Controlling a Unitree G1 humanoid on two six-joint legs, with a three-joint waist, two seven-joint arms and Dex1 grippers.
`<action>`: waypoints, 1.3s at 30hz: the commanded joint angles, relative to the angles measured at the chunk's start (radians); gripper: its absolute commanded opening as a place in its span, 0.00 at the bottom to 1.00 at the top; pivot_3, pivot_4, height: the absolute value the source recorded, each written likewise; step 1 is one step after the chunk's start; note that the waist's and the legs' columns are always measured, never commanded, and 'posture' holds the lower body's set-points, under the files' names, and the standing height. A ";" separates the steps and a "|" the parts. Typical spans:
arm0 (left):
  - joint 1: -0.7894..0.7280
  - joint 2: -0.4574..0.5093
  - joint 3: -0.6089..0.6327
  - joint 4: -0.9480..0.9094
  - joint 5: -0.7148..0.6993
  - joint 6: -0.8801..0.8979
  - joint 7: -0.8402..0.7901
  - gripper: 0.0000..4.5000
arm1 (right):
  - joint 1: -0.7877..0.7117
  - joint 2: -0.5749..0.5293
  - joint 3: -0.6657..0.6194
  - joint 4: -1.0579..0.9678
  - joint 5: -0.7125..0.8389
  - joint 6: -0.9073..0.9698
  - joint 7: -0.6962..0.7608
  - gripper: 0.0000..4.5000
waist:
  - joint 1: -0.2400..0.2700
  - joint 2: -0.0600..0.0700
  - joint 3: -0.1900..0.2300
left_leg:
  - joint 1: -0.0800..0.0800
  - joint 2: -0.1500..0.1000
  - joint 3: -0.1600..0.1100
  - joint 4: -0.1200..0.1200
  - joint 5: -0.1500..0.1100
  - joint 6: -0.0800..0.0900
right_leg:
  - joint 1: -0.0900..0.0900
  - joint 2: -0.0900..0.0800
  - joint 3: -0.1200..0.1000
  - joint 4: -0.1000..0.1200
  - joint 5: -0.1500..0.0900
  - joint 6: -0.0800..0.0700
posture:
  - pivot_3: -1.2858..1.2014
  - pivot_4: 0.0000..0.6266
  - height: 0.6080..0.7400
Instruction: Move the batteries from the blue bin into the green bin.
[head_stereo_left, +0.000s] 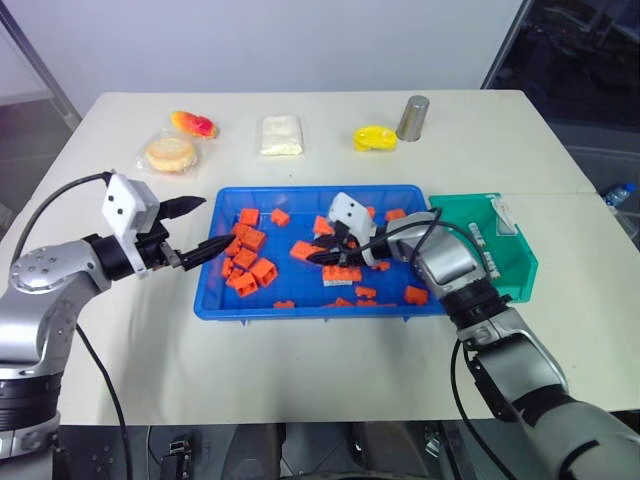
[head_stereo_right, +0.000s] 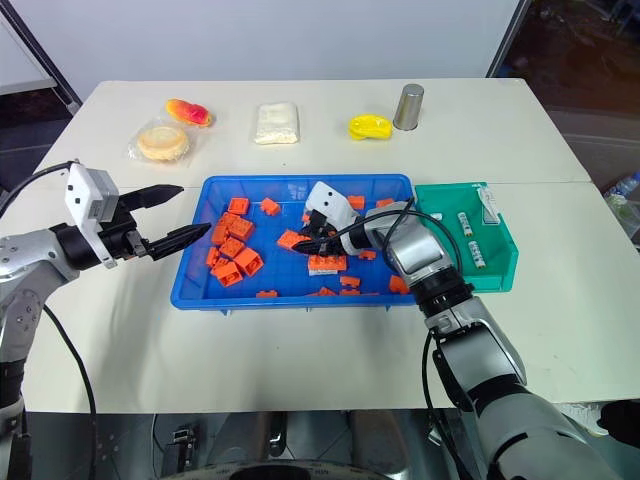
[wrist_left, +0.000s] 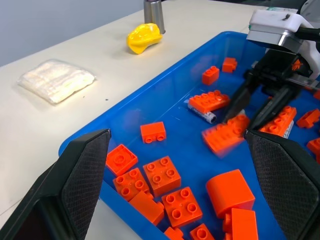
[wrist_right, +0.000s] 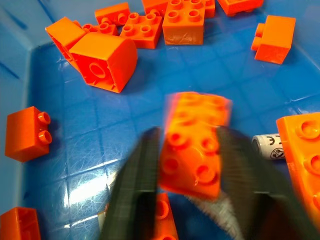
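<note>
Partly hidden, a thin silver-white battery (wrist_left: 202, 114) lies in the middle of the shallow bright-blue plastic tray (head_stereo_left: 215, 300), tucked against orange toy bricks. Just beside it, the right gripper (wrist_right: 185, 165) has its black fingers narrowed on a blurred orange brick (wrist_right: 195, 145), not the battery. Best practice, likely: set that brick aside, then pinch the battery across its width. Two batteries (head_stereo_right: 472, 240) already lie in the teal-green bin (head_stereo_right: 500, 270). The left gripper (head_stereo_left: 197, 230) hovers wide open, empty, at the tray's left rim.
</note>
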 joint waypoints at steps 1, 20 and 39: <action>-0.004 0.003 0.028 -0.004 0.005 -0.022 0.002 1.00 | -0.017 0.010 -0.007 -0.011 -0.002 -0.015 -0.005 0.16 | 0.000 0.000 0.000 | 0.000 0.000 0.000 0.000 0.000 0.000 | 0.000 0.000 0.000 0.000 0.000 0.000 | 0.52 0.24 1.00; -0.009 -0.010 0.018 0.013 0.017 -0.044 -0.004 1.00 | -0.129 -0.050 -0.092 0.048 -0.004 -0.054 -0.030 0.16 | 0.001 0.000 0.000 | 0.000 0.000 0.000 0.000 0.000 0.000 | 0.000 0.000 0.000 -0.001 0.000 0.000 | 0.52 0.24 1.00; -0.025 -0.010 0.016 0.019 0.023 -0.040 -0.009 1.00 | -0.126 -0.119 -0.074 0.157 -0.119 -0.140 -0.052 0.99 | 0.000 0.000 0.000 | 0.000 0.000 0.000 -0.001 0.000 0.000 | 0.000 0.000 0.000 -0.001 0.000 0.000 | 0.52 0.24 1.00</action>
